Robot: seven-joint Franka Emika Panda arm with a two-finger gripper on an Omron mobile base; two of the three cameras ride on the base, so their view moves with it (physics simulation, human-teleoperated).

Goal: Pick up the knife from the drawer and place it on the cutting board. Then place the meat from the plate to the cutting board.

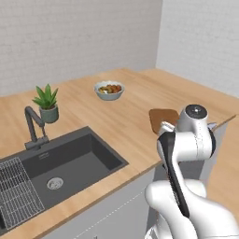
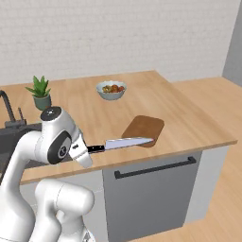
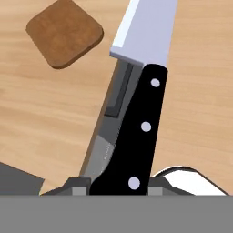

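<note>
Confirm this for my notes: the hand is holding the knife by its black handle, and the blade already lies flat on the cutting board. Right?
Not quite. The hand does grip the knife by its black handle, but the blade is in the air, only its tip reaching over the near edge of the cutting board. The right base view shows this.

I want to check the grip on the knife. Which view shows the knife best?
The hand view: the knife runs up the frame, its black riveted handle between the gripper's jaws. The right base view shows it whole but small, held out toward the cutting board.
</note>
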